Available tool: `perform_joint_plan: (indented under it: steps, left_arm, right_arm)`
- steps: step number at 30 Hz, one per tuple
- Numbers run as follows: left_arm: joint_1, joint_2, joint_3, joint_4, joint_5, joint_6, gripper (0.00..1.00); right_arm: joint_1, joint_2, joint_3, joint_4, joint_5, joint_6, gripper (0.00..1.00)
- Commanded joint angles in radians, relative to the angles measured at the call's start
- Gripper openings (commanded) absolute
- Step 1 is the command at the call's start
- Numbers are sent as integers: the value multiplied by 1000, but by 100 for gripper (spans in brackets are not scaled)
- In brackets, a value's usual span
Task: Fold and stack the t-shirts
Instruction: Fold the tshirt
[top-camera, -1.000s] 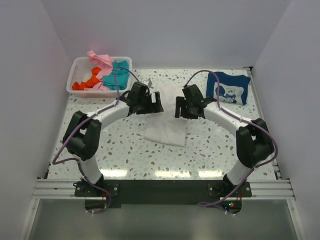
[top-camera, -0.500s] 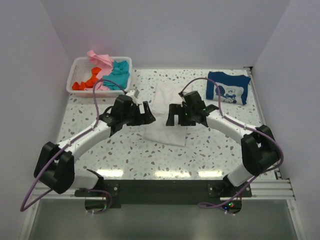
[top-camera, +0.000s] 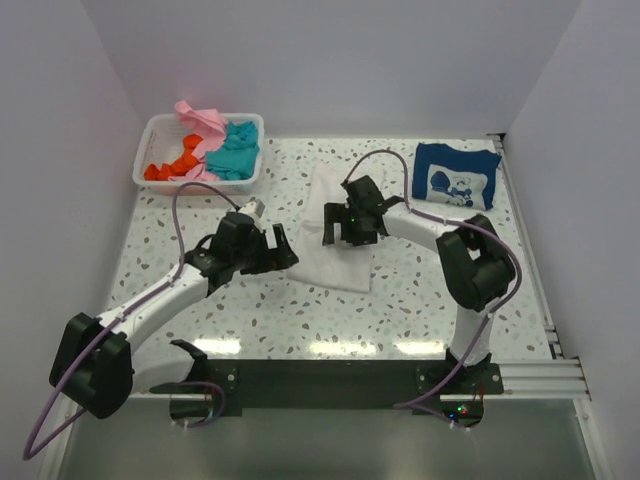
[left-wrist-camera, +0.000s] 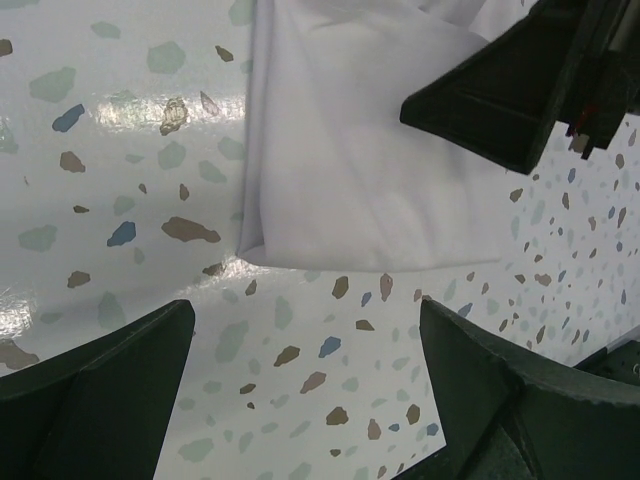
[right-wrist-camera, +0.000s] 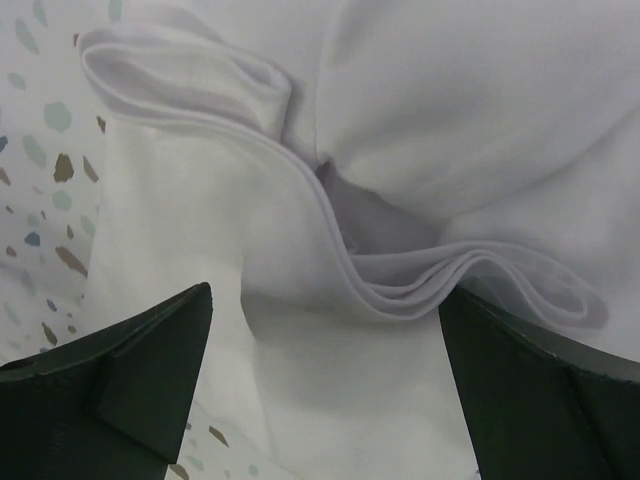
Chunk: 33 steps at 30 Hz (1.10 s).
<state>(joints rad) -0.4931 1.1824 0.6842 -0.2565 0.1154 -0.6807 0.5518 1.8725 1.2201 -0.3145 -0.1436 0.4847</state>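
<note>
**Fig.** We see the white t-shirt (top-camera: 332, 270), partly folded, at table centre. The left gripper (top-camera: 283, 252), jaws spread, hovers off its 8 o'clock edge. The right gripper (top-camera: 345, 236), jaws likewise spread, hangs over its layered folds.

One camera looks down from behind me, 6 o'clock. Both wrist cameras closely share the white t-shirt (top-camera: 335, 265).
</note>
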Motion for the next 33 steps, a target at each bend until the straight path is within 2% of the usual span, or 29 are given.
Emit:
perform_joint_plan:
  steps: [1, 4, 10, 14, 18, 23, 28, 33]
  left_arm:
    - [7, -29, -5, 13, -19, -16, 100]
    - [7, -29, -11, 8, -23, -17, 100]
    - [7, -29, -20, 2, -31, -20, 100]
    - [7, -29, -20, 2, -33, -22, 100]
    - [7, -27, -23, 2, -33, -26, 100]
    - [7, -33, -25, -4, -33, -25, 100]
    - [7, -44, -28, -6, -37, -25, 100]
    - [7, -50, -29, -13, -42, -26, 100]
  right_arm:
    - [-1, 39, 132, -50, 140, -17, 99]
    - [-1, 77, 183, -106, 209, -18, 99]
    - [-1, 82, 242, -141, 217, -44, 99]
    - [0, 14, 240, -137, 162, -81, 99]
    - [-1, -70, 159, -91, 59, -77, 99]
    - [0, -108, 114, -77, 38, -69, 99]
    - [0, -72, 137, -61, -33, -72, 99]
    - [0, 32, 218, -89, -25, -81, 99]
